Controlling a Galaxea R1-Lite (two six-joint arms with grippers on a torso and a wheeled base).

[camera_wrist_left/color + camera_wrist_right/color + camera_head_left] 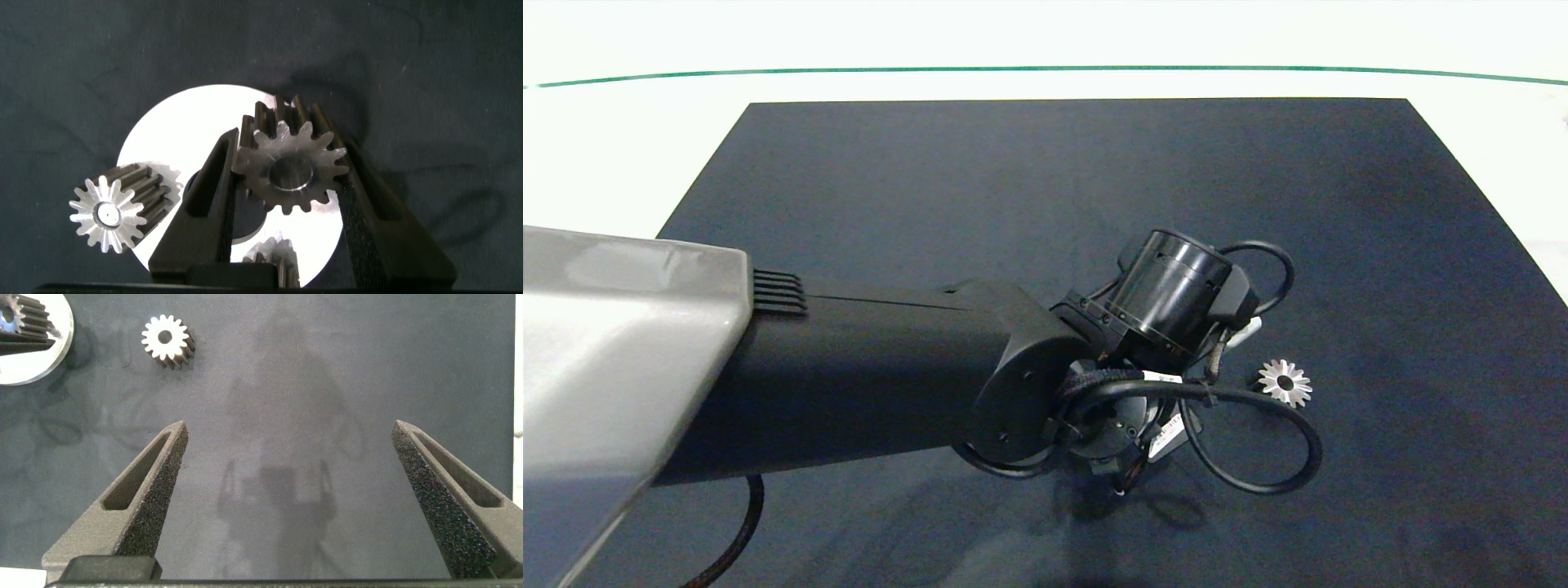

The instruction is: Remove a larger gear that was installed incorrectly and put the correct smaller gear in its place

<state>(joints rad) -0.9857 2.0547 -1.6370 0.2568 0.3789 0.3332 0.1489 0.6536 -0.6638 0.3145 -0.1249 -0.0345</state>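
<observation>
**Desk:** How far along is the swap?

**Photographer:** About halfway, by my reading. The larger gear (1284,381) lies flat on the dark mat (1013,180), off the round silver plate (188,114) and just beside the left arm's cables. The left end effector (290,159) is clamped on the smaller gear (261,159), held over the plate near a neighbouring blunt-toothed gear (110,214). A third gear (274,253) peeks out below the fingers.

**Desk:** Is it seated?

**Photographer:** I cannot tell. Seating and release appear to be what is left.

**Desk:** And the other arm?

**Photographer:** The right end effector (288,429) hangs over bare mat, fingers spread wide and holding nothing.

**Desk:** The setting?

**Photographer:** A black mat on a white worktop (621,139), with a thin green line (1045,69) along its far side
</observation>
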